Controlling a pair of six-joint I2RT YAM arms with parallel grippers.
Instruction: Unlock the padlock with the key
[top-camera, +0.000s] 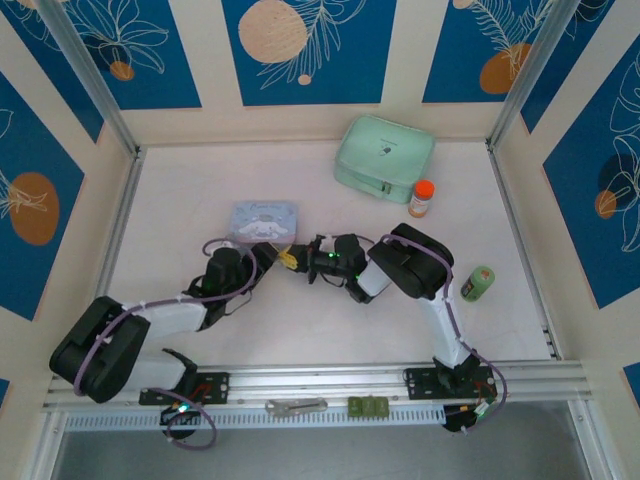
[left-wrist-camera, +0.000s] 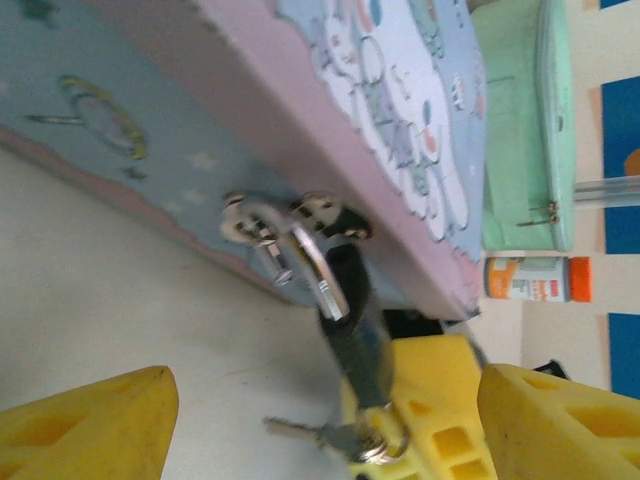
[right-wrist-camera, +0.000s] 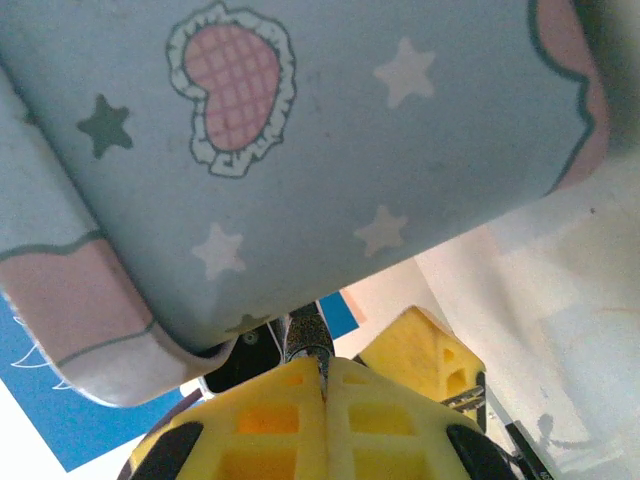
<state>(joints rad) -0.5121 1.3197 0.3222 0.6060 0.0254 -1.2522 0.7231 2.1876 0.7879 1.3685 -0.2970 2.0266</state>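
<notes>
Padlock (left-wrist-camera: 350, 320) is hooked to the side of the tin (left-wrist-camera: 420, 120), low over the desk (left-wrist-camera: 120, 300), with the key (left-wrist-camera: 365, 440) at its bottom end. The right tool (right-wrist-camera: 325, 365) is pinched on the padlock body. The left tool (left-wrist-camera: 328, 385) stands wide, straddling the key.

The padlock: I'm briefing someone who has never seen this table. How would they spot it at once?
Find the pale blue cartoon-printed tin in the middle of the table. At its near side wall is the padlock. It is the tiny dark body with a silver shackle loop, far smaller than the tin, mint case or orange-capped bottle.
</notes>
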